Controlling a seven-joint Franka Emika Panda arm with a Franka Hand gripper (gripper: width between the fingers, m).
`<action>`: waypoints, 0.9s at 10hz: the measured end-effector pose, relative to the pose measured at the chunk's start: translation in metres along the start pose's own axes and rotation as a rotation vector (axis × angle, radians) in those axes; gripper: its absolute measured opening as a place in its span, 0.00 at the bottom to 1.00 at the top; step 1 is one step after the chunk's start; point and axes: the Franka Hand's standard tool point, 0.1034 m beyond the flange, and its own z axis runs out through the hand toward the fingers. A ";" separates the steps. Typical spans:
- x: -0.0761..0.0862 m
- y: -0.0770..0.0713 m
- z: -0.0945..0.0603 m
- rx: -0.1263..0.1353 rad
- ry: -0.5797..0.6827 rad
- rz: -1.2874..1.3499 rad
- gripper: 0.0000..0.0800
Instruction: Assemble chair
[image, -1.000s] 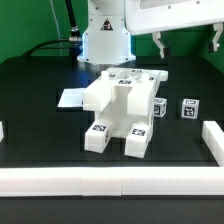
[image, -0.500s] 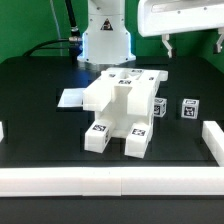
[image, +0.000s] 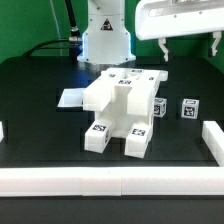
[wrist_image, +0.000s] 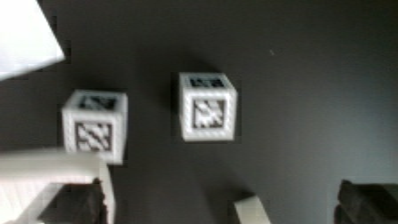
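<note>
The partly joined chair (image: 120, 110), glossy white blocks with square tags, sits mid-table. Two small white tagged blocks stand to its right in the exterior view, one close beside it (image: 158, 106) and one farther right (image: 189, 108). My gripper (image: 190, 50) hangs high above these blocks at the back right, open and empty. In the wrist view the two small blocks (wrist_image: 95, 124) (wrist_image: 206, 105) lie on the black table well below my gripper (wrist_image: 222, 205). The dark fingers (wrist_image: 71, 205) stand wide apart with nothing between them. A white chair part (wrist_image: 45, 175) shows beside one finger.
The marker board (image: 70, 98) lies flat to the exterior view's left of the chair. White border rails run along the front (image: 110, 182), the right (image: 213, 140) and the left edge (image: 2, 130). The robot base (image: 105, 40) stands behind the chair.
My gripper has shifted slightly, still high and open. The chair and the small blocks have not moved.
</note>
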 end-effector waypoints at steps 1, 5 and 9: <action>-0.007 0.007 0.007 -0.014 0.006 -0.010 0.81; -0.002 0.034 0.009 -0.034 0.037 -0.089 0.81; 0.036 0.050 0.003 -0.033 0.070 -0.117 0.81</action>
